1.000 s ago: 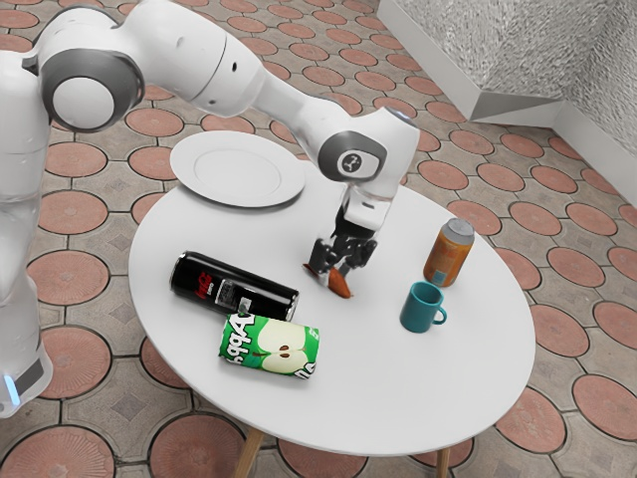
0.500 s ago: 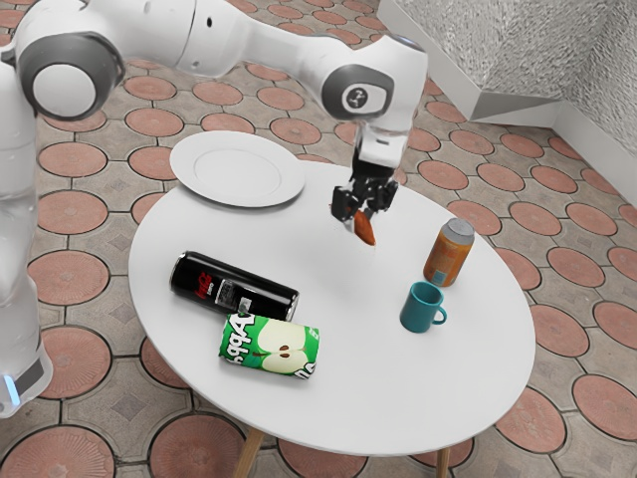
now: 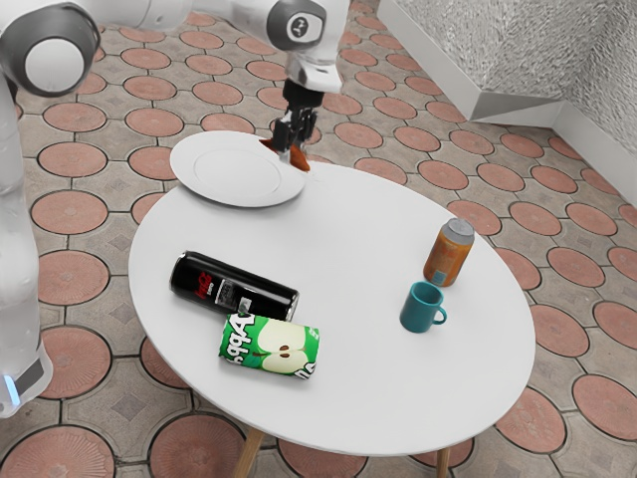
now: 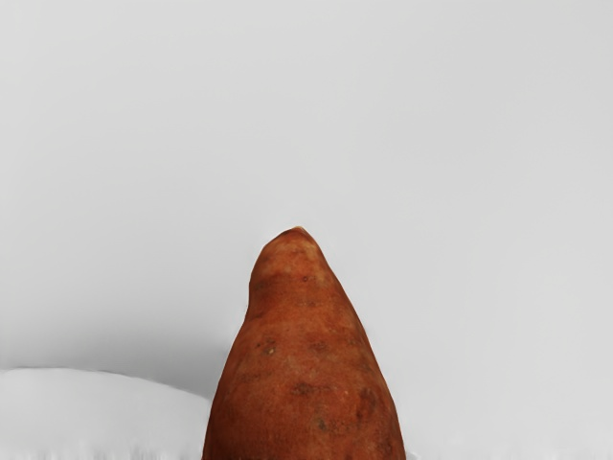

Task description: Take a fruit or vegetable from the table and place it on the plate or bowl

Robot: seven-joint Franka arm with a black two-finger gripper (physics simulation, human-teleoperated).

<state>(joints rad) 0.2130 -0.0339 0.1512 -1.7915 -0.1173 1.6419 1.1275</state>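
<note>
Round table [image 3: 348, 249] carries plate [image 3: 237, 171], black can [image 3: 233, 286], green can [image 3: 270, 347], mug [image 3: 422, 307], orange can [image 3: 449, 253]

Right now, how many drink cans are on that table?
3. A black can lies toward the exterior view's left, a green apple can lies beside it, and an orange can stands upright by the teal mug.

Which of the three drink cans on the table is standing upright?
The orange can, beside the teal mug, stands upright; the black can and the green apple-print can both lie on their sides.
</note>
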